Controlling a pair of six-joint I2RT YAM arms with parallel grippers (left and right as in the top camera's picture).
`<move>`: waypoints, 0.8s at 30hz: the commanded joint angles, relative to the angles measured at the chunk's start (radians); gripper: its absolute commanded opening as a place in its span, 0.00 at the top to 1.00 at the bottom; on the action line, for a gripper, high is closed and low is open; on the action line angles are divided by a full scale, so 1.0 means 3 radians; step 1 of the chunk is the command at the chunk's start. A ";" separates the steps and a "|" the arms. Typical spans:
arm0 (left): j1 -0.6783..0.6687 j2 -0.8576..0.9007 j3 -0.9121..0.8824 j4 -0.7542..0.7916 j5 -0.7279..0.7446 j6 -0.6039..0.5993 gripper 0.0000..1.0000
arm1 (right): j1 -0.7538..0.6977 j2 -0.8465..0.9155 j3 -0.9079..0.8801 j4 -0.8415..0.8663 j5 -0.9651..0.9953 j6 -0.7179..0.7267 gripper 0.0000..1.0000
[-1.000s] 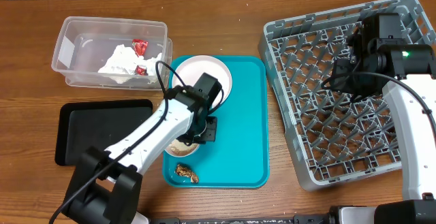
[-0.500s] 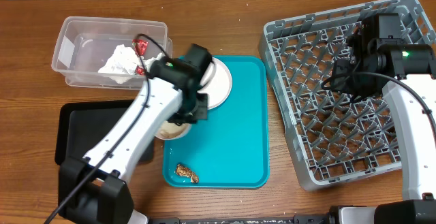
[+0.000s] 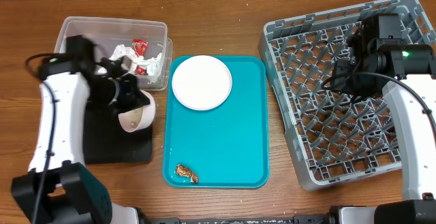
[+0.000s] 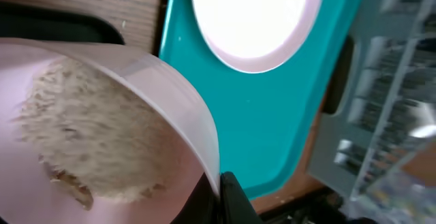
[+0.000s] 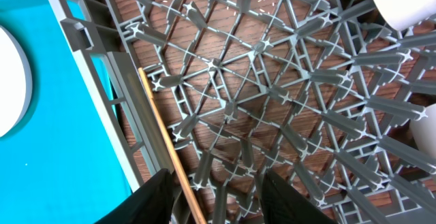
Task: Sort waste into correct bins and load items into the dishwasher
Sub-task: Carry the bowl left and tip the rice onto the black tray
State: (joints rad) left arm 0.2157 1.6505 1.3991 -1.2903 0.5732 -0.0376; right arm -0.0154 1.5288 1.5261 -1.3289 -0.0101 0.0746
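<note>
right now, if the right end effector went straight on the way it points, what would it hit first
Most likely the grey dish rack, its open grid floor straight ahead; depth is unclear.

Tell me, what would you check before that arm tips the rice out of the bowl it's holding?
1. Left gripper clamped on the bowl rim: ok.
2. Rice all inside the bowl: ok, none seen spilled.
3. Bowl over the black tray: ok, though near its right edge.
4. Landing spot on the tray bare: cannot tell, the bowl hides it.
5. Right gripper out of the way: ok, open over the dish rack.
</note>
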 commanded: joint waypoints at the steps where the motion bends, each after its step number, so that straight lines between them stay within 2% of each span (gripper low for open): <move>1: 0.0512 -0.0078 -0.0258 0.0039 0.0955 0.0712 0.96 | -0.0013 -0.0005 0.0053 -0.0009 0.0032 0.0014 0.55; 8: 0.1228 0.0072 -0.0792 0.0223 0.1729 0.1113 0.96 | -0.0013 -0.0005 0.0053 -0.0027 0.0032 0.0015 0.55; 14: 0.1640 0.0262 -0.1054 0.0300 0.2247 0.1189 0.96 | -0.0013 -0.0005 0.0053 -0.0034 0.0032 0.0014 0.55; 18: 0.1813 0.0371 -0.1083 0.0300 0.2369 0.1265 0.96 | -0.0013 -0.0005 0.0053 -0.0037 0.0032 0.0015 0.56; 24: 0.1832 0.0379 -0.1083 0.0198 0.2374 0.1691 0.96 | -0.0013 -0.0005 0.0053 -0.0038 0.0032 0.0014 0.55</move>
State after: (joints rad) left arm 0.7616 1.7588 1.0801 -1.2106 1.2304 0.3576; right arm -0.0154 1.5288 1.5261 -1.3407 -0.0105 0.0746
